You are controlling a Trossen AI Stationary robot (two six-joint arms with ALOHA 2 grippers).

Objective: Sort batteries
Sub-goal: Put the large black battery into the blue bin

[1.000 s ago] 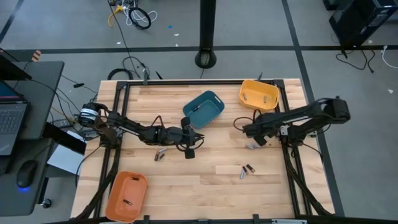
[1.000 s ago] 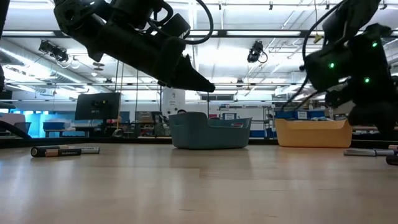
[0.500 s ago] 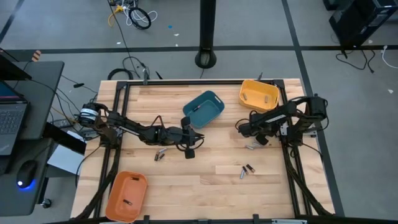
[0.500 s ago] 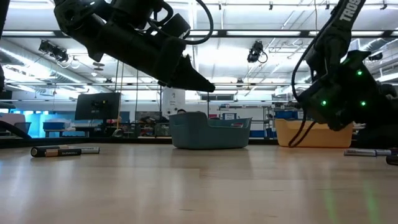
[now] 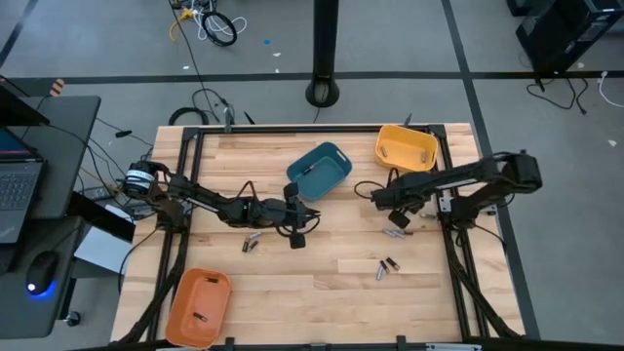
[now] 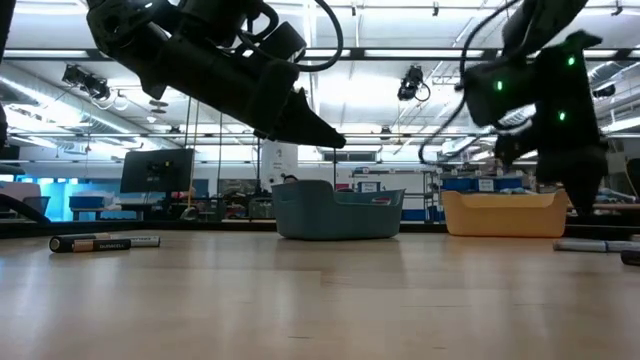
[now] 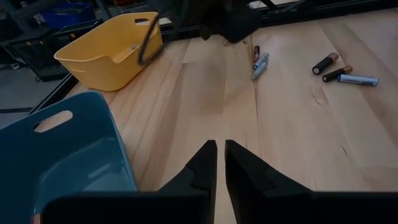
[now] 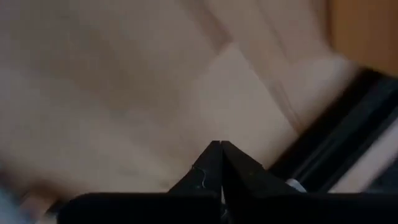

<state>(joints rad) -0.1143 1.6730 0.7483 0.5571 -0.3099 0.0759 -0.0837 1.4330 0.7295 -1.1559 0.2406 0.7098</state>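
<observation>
Right gripper [image 5: 380,200] pressed together, empty, hovering right of centre.
Left gripper [image 5: 314,214] nearly closed, holding nothing, hanging mid-frame below the teal bin [image 5: 320,170]; batteries [image 5: 387,265] lying lower right.

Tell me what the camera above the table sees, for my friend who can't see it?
Two dark robot arms reach over a wooden table: the left gripper near the blue bin, the right gripper below the yellow bin. Small batteries lie loose, and an orange bin sits at one corner.

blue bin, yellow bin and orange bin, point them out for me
blue bin [image 5: 323,169], high view, on its inner floor
yellow bin [image 5: 406,147], high view, on its inner floor
orange bin [image 5: 200,305], high view, on its inner floor
</observation>
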